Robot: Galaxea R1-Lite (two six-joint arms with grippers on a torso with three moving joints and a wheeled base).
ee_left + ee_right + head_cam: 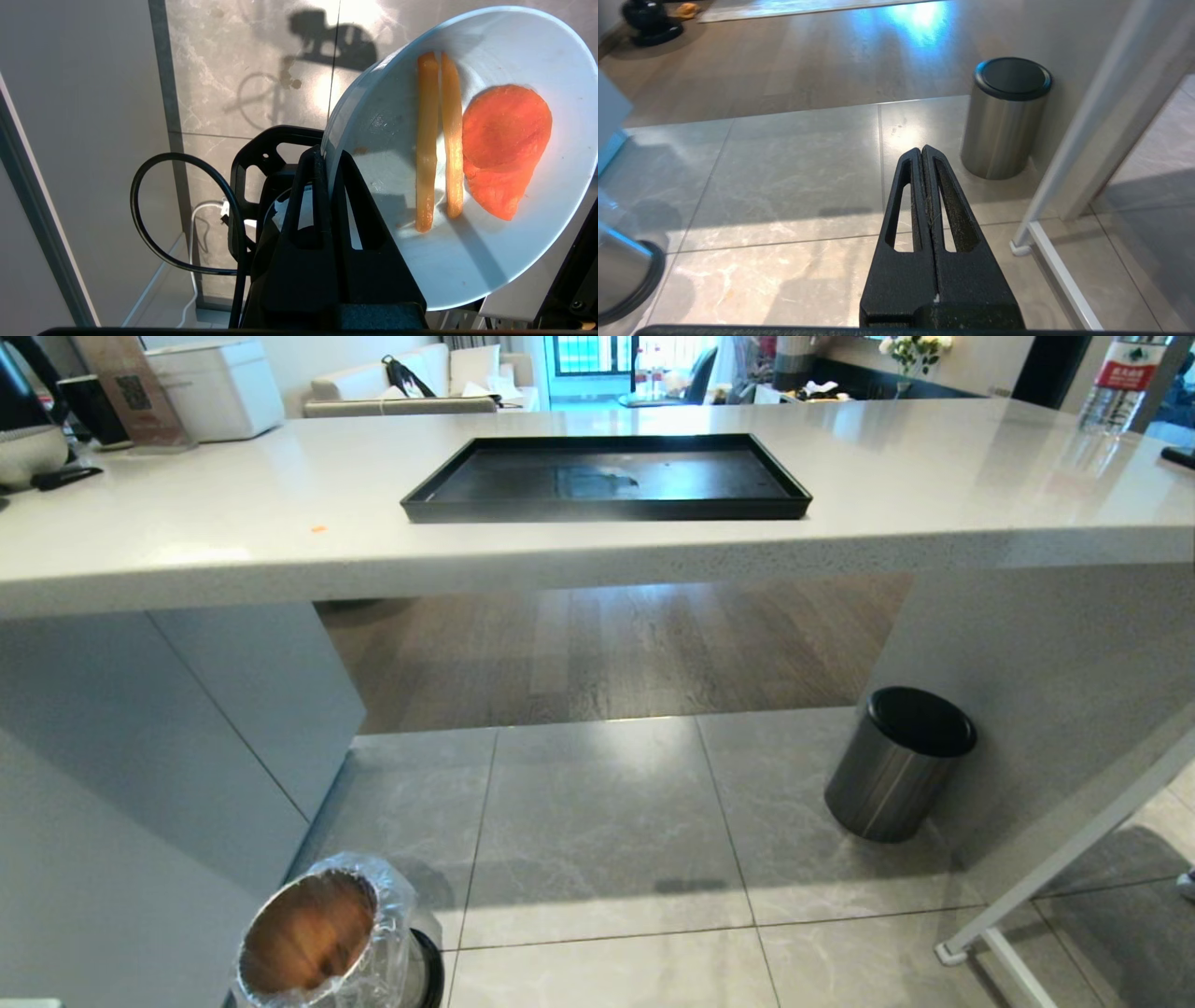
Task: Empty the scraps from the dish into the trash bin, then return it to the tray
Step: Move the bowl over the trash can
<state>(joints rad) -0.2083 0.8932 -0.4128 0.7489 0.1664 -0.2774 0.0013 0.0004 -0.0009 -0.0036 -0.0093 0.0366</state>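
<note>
Pinching the dish (467,196) by its rim, the left gripper (329,158) carries the scraps (439,140).
Smooth and slippery, it may break; hold the rim tight.

The smooth, glossy pale blue-white dish (490,261) holds moist, shiny yellow sticks and orange slices, the scraps (448,140). The left claw (329,172) is matt black plastic. The pale speckled stone table (280,523) has a polished sheen; on it lies the matt-black rectangular tray (607,509). Below the table, crinkled clear plastic film lines the coppery trash bin (317,933), and a brushed-steel cylinder bin (882,784) stands on glossy grey marbled floor tiles (597,840).
</note>
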